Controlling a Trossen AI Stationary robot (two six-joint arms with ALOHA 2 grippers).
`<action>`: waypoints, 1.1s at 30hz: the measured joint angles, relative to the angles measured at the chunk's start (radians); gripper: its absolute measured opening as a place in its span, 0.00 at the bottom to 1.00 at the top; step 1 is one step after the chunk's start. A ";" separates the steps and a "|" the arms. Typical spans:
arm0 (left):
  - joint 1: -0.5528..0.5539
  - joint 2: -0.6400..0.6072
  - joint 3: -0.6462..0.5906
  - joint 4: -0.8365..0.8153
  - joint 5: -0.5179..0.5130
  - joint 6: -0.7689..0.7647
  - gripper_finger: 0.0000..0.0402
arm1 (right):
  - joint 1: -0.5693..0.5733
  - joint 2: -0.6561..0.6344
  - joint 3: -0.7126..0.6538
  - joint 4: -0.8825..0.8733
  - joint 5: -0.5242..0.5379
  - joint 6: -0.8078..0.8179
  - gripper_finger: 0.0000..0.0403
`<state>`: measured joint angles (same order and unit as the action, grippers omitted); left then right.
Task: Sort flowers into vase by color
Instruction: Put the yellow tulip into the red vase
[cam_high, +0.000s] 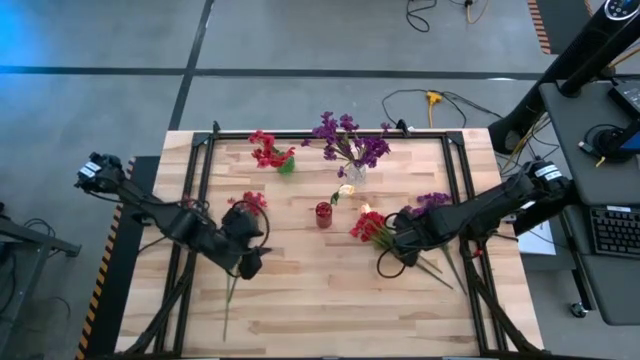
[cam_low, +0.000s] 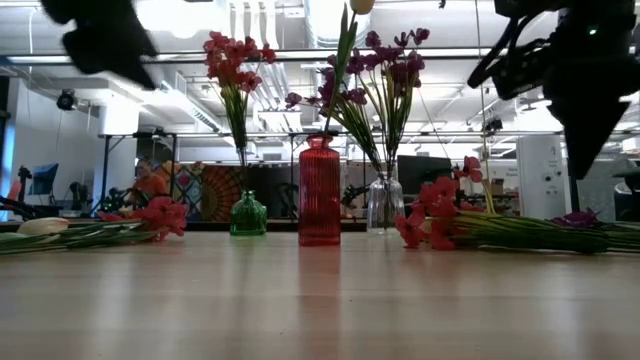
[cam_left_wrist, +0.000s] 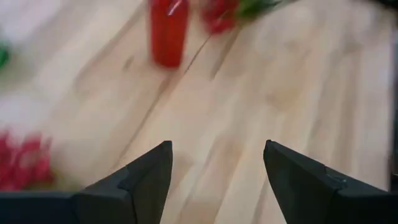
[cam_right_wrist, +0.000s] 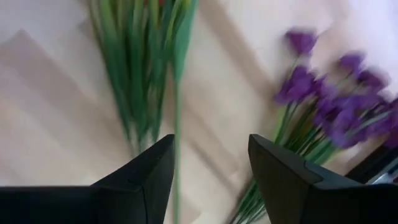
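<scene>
- Loose artificial flower sprigs, red/cream blossoms, thin green stems (cam_high: 372, 228): lying flat on wooden bench (cam_high: 330, 300), just ahead of right gripper (cam_high: 392, 262) fingers; purple sprigs (cam_right_wrist: 323, 106) beside. Likely light, floppy, slippery; grip mid-stem, one only.
- Right fingers apart, empty.
- Left gripper (cam_high: 250, 265): fingers apart, empty, red sprig (cam_high: 250, 201) beside.
- Obstacles: red ribbed glass vase (cam_low: 319, 190), green vase (cam_low: 247, 214), clear vase (cam_low: 384, 203) beyond fingers; bunched stems may tangle.

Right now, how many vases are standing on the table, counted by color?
green vase: 1
red vase: 1
clear glass vase: 1
Total: 3 vases, all upright.
</scene>
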<state>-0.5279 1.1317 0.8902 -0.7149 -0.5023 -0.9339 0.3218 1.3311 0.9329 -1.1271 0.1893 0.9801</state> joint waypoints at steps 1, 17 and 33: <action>0.000 0.010 0.000 -0.035 0.012 -0.050 0.58 | 0.000 0.002 0.000 -0.001 0.031 -0.003 0.48; 0.021 0.241 0.000 -0.123 0.135 -0.290 0.58 | 0.001 0.011 0.005 0.018 0.086 -0.031 0.43; 0.006 0.296 -0.040 -0.370 0.424 -0.529 0.49 | 0.001 0.011 0.004 0.063 0.127 -0.042 0.44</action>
<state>-0.5216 1.4281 0.8506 -1.0850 -0.0782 -1.4630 0.3225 1.3418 0.9370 -1.0644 0.3161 0.9381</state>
